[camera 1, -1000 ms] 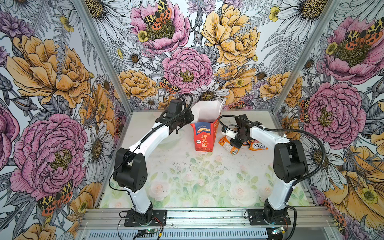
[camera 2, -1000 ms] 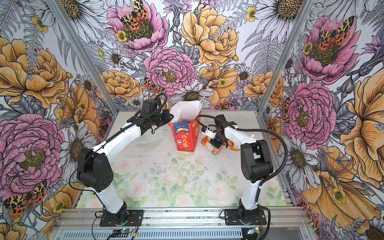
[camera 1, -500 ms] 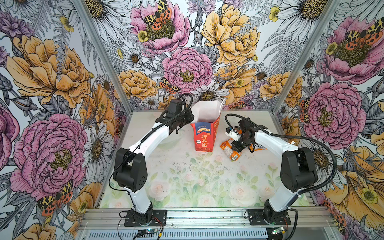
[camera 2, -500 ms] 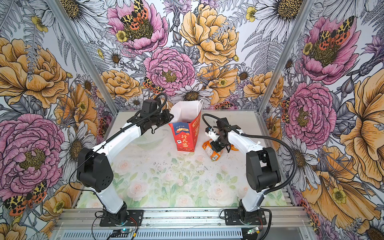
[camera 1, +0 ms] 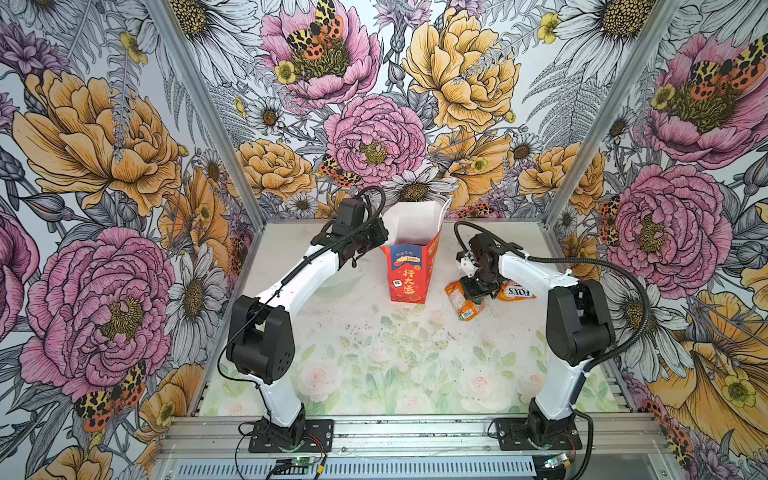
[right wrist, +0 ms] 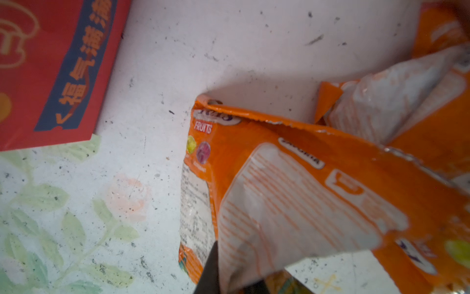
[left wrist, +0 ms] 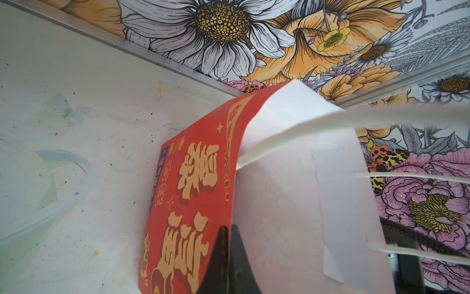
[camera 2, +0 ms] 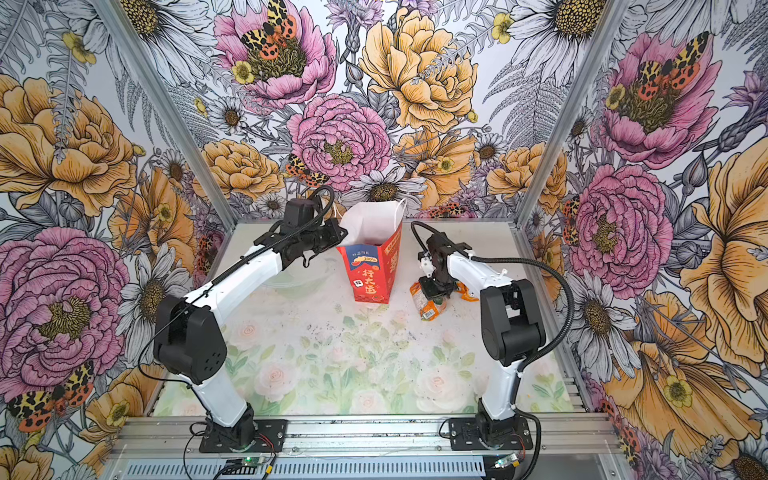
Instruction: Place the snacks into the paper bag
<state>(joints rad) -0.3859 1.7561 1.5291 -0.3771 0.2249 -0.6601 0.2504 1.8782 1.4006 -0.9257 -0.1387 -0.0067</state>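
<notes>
Table (camera 1: pixel 374 353): pale floral print, flecked with dark specks. A red paper bag (camera 1: pixel 409 274) stands upright towards the back. Just right of it is an orange packet (camera 1: pixel 463 303), one end possibly raised off the surface. Beside that lies a second packet (camera 1: pixel 517 292) lettered FOX'S. A faint translucent ring (left wrist: pixel 63 178) lies left of the bag.

What the views hide

The paper bag (camera 1: pixel 409 270) keeps its inside bottom out of sight in both top views; at its three o'clock the right gripper (camera 1: pixel 473 292) covers the middle of one orange packet (camera 1: pixel 468 311), and its arm hides part of the FOX'S packet (camera 1: pixel 517 293).
</notes>
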